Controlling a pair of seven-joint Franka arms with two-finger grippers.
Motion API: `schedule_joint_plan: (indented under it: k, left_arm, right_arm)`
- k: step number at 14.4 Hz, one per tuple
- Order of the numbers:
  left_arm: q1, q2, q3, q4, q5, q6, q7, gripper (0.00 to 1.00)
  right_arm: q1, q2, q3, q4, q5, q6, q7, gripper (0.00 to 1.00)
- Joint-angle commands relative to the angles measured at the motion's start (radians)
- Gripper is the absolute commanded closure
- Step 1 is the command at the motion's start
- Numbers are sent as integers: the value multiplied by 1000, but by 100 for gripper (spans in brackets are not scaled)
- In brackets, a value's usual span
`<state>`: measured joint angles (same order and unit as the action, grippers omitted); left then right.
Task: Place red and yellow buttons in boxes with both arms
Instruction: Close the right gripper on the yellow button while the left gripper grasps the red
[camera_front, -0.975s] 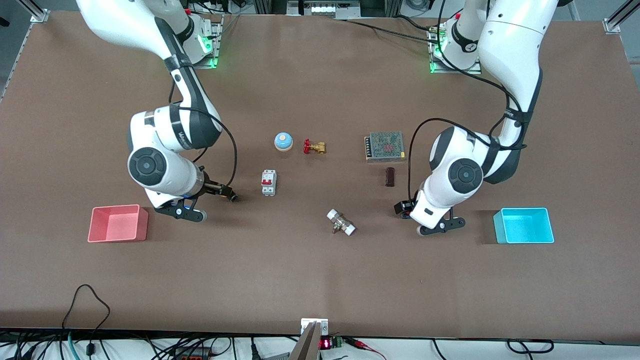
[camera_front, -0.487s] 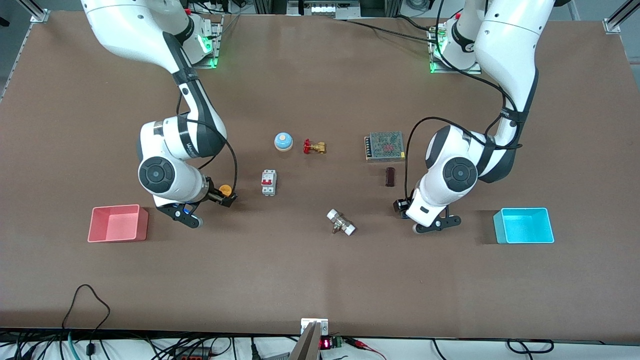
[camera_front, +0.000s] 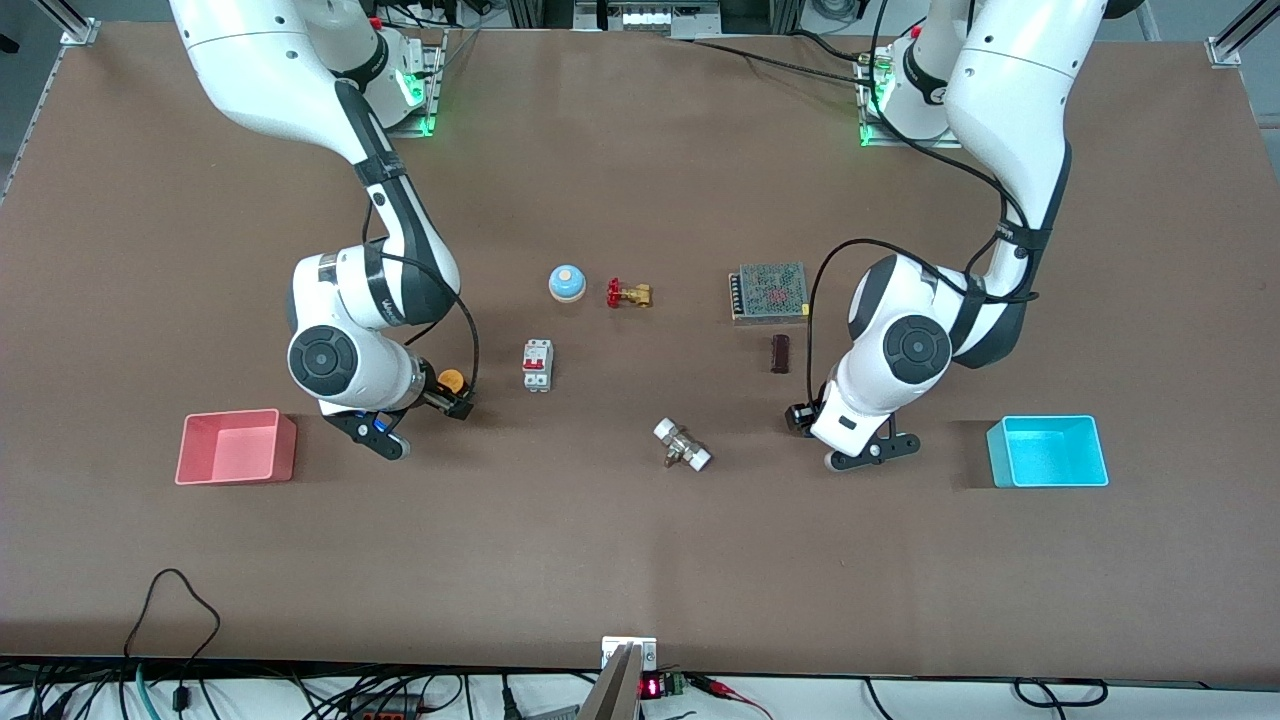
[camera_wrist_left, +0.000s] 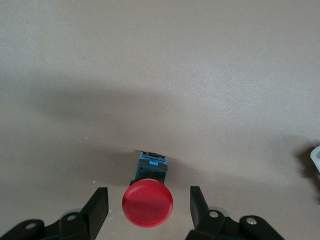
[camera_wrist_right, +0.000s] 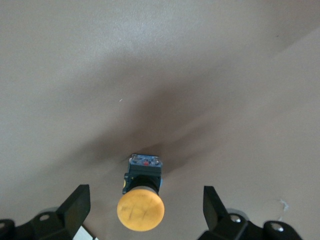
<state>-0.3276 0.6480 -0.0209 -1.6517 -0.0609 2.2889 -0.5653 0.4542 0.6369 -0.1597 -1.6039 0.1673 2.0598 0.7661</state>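
The red button (camera_wrist_left: 147, 202) stands on the table between my left gripper's (camera_wrist_left: 149, 196) open fingers, which do not touch it. In the front view my left gripper (camera_front: 799, 415) is low over the table between the white-ended fitting and the cyan box (camera_front: 1047, 451), and its hand hides the red button. The yellow button (camera_wrist_right: 140, 211) stands between my right gripper's (camera_wrist_right: 146, 196) open fingers, apart from both. In the front view the yellow button (camera_front: 451, 380) shows at my right gripper (camera_front: 455, 397), between the pink-red box (camera_front: 235, 447) and the circuit breaker.
A white circuit breaker (camera_front: 537, 365), a blue dome (camera_front: 567, 283), a brass valve with a red handle (camera_front: 628, 294), a meshed power supply (camera_front: 771, 292), a dark brown block (camera_front: 780, 354) and a white-ended fitting (camera_front: 682, 445) lie across the table's middle.
My right arm's hand shifted toward the table's middle, and the yellow button came into view at its gripper. My left arm's hand began to close. Both grippers came lower.
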Motion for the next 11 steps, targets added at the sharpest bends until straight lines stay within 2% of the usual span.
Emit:
schedule_joint_plan:
  k: [1, 11]
  left_arm:
    - [-14, 1, 12, -13, 9, 14, -10, 30]
    - [-22, -4, 12, -13, 15, 4, -11, 60]
  right_arm:
    - [12, 7, -4, 16, 23, -9, 30, 0]
    - [26, 37, -4, 13, 24, -6, 51, 0]
